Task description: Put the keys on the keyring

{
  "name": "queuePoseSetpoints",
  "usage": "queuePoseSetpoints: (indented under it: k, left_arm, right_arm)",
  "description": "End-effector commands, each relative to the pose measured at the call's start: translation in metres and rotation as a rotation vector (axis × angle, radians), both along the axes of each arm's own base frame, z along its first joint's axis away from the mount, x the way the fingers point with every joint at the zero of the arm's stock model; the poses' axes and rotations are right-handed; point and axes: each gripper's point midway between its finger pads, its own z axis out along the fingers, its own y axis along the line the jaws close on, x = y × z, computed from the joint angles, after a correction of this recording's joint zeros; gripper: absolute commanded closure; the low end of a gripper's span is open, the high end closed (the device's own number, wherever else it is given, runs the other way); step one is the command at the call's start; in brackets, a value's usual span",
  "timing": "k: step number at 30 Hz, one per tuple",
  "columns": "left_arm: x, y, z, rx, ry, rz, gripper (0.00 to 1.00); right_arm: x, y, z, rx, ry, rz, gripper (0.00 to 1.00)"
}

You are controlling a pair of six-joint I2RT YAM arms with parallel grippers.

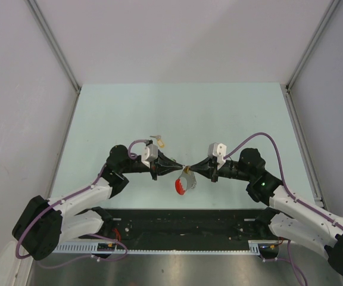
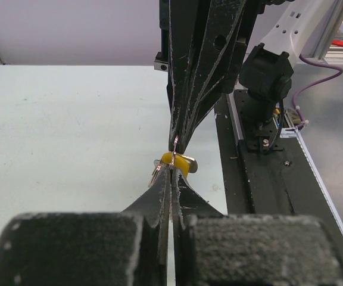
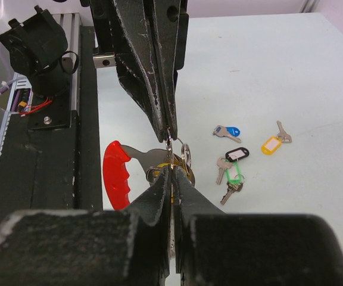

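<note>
Both grippers are clenched and meet tip to tip. The left gripper [image 2: 170, 173] and the right gripper [image 3: 171, 173] each appear to pinch the same thin wire loop [image 3: 169, 140], though the fingers hide most of it. A yellow tag [image 2: 178, 162] sits just behind the tips, so the loop probably belongs to that key. The keyring [image 3: 117, 176] is directly under the tips, its red arc toward the arm bases and its grey metal part in view beside it.

I judge that the step in hand is threading this first key. The next move calls for guiding the loop onto the metal part with one gripper steady.

No container is in view. The blue key [image 3: 227, 131], orange key [image 3: 271, 145], black key [image 3: 237, 154] and green key [image 3: 236, 174] lie loose on the table [image 1: 231, 113], well apart from the keyring.
</note>
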Motion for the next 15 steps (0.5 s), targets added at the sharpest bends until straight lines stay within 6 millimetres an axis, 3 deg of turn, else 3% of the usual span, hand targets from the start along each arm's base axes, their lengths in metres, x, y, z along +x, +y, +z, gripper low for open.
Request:
queuePoseSetpoints:
  k: [1, 15]
  left_arm:
    - [0.0003, 0.0002, 0.014, -0.036, -0.041, -0.01, 1.0]
    - [-0.0031, -0.0009, 0.0126, -0.031, -0.038, -0.038, 1.0]
  right_arm:
    - [-0.0012, 0.0037, 0.0103, 0.033, -0.021, 0.017, 1.0]
    - [-0.0033, 0.0051, 0.0124, 0.04, -0.026, 0.025, 1.0]
